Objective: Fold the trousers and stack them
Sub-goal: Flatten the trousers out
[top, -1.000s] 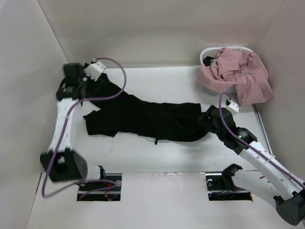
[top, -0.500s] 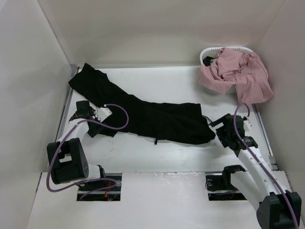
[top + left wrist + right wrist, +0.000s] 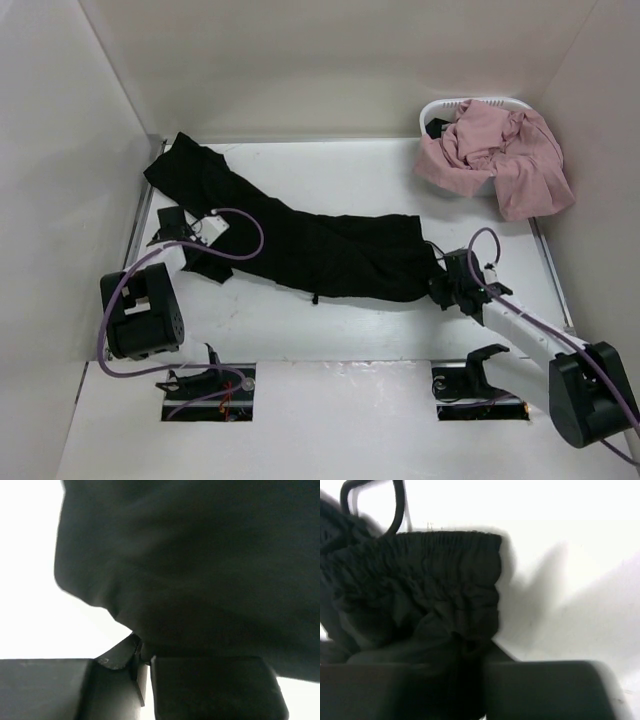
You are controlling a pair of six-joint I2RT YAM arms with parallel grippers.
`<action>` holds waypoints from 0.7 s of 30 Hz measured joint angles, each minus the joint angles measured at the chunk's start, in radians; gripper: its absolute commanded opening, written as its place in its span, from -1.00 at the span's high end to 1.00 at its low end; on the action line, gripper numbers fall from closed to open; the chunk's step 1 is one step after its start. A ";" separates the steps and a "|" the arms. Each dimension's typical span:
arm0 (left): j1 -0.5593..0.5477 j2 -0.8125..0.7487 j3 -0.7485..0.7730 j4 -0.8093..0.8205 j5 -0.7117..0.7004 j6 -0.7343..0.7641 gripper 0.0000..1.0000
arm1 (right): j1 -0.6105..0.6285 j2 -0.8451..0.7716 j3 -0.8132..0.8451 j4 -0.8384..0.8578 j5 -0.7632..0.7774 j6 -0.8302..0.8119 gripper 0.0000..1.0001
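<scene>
Black trousers (image 3: 330,250) lie flat on table (image 3: 380,180), running from the 10 o'clock corner to 4 o'clock. At 9 o'clock, left gripper (image 3: 190,240) is pressed together, pinching the leg edge. At 4 o'clock, right gripper (image 3: 442,284) is clamped on the gathered waistband (image 3: 445,565).

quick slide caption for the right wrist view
Right hand shut on the elastic waistband of the black trousers, drawstring looped above, white table behind.

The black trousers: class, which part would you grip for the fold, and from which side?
Grip the gathered waistband at the right end of the trousers, coming in low from the right: its thick elastic edge faces that way. The cloth is limp, so probably hold the left leg edge too.
</scene>
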 measured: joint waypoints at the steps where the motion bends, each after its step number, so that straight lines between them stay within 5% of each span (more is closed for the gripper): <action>1: 0.022 0.000 0.009 0.018 -0.002 -0.004 1.00 | -0.016 0.006 0.008 0.005 0.002 -0.010 1.00; 6: 0.148 -0.011 0.156 0.045 0.045 0.019 1.00 | -0.056 -0.010 0.175 0.032 -0.021 -0.175 1.00; 13: 0.188 -0.100 0.476 0.068 0.117 0.203 0.95 | -0.013 0.007 0.535 0.151 -0.027 -0.481 1.00; 19: 0.187 -0.217 0.446 -0.099 0.094 0.368 0.83 | -0.022 -0.036 0.493 0.129 0.010 -0.581 0.98; 21: 0.193 -0.217 0.378 -0.210 0.061 0.400 0.55 | -0.052 -0.063 0.465 0.095 0.019 -0.602 0.97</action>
